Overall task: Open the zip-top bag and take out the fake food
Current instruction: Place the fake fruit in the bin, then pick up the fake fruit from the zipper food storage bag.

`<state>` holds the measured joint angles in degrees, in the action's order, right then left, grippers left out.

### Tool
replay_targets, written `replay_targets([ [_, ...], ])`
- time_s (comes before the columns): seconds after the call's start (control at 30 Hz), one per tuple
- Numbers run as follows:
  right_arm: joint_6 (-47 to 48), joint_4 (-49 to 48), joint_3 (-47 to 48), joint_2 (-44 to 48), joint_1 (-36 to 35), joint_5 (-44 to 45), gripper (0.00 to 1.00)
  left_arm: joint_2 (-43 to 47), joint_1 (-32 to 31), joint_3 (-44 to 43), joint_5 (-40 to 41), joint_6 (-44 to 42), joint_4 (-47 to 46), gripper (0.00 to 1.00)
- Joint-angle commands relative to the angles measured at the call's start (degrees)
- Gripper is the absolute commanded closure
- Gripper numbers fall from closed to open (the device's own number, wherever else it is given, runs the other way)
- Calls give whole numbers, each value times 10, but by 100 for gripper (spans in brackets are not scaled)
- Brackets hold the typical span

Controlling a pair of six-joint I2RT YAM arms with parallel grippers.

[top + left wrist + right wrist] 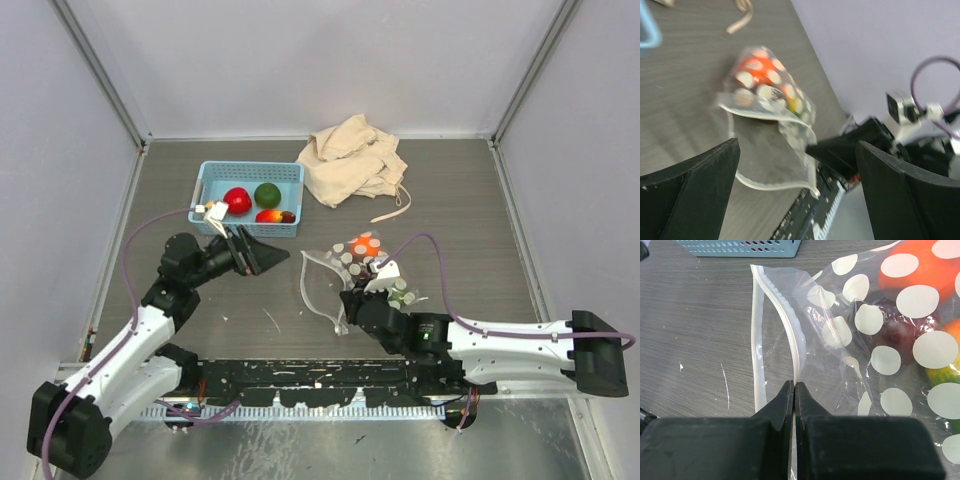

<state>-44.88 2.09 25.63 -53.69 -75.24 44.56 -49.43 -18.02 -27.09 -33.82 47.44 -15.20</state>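
The zip-top bag (340, 268) lies mid-table with its mouth gaping toward the left. My right gripper (794, 385) is shut on one lip of its white zip strip (790, 325); the other lip (756, 340) lies flat on the table. Inside the bag are fake food pieces: an orange one (920, 265), a maroon one (895, 330) and a yellow-green one (945, 372). My left gripper (275, 255) hovers open left of the bag's mouth, with nothing between its fingers (690, 195). The left wrist view shows the bag (765, 105) ahead of it.
A light blue basket (212, 180) at the back left holds red (237, 200), green (267, 194) and orange-red (268, 215) fake food. A beige cloth bag (352, 160) lies behind the zip-top bag. A black rail (320, 380) runs along the near edge.
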Motion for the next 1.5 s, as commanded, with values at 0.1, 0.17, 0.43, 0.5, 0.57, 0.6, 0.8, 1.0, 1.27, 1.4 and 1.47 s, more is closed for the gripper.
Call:
replay_targets([
  [0.1,11,-23,-10,29,2,-2,98,76,-105,36,56,-17,-42,1],
  [0.17,12,-23,-10,30,2,-3,98,87,-122,46,68,-13,-49,2],
  [0.43,21,-29,-11,32,2,-16,98,92,-170,85,102,6,-86,5],
  [0.5,28,-37,-15,36,2,-26,98,90,-180,91,117,7,-89,10],
  [0.57,31,-42,-19,40,2,-34,97,88,-192,96,135,6,-89,12],
  [0.6,32,-42,-20,43,2,-36,97,86,-201,99,148,5,-89,12],
  [0.8,45,-48,-21,42,2,-47,97,47,-233,105,177,2,-118,23],
  [1.0,58,-59,-17,42,2,-58,97,-35,-259,86,186,-8,-152,32],
  [1.27,71,-62,-19,55,2,-75,97,-157,-292,58,194,-14,-204,42],
  [1.4,84,-71,-20,56,2,-98,97,-205,-299,41,205,-18,-218,47],
  [1.47,94,-80,-20,56,2,-112,98,-227,-300,36,205,-19,-229,49],
])
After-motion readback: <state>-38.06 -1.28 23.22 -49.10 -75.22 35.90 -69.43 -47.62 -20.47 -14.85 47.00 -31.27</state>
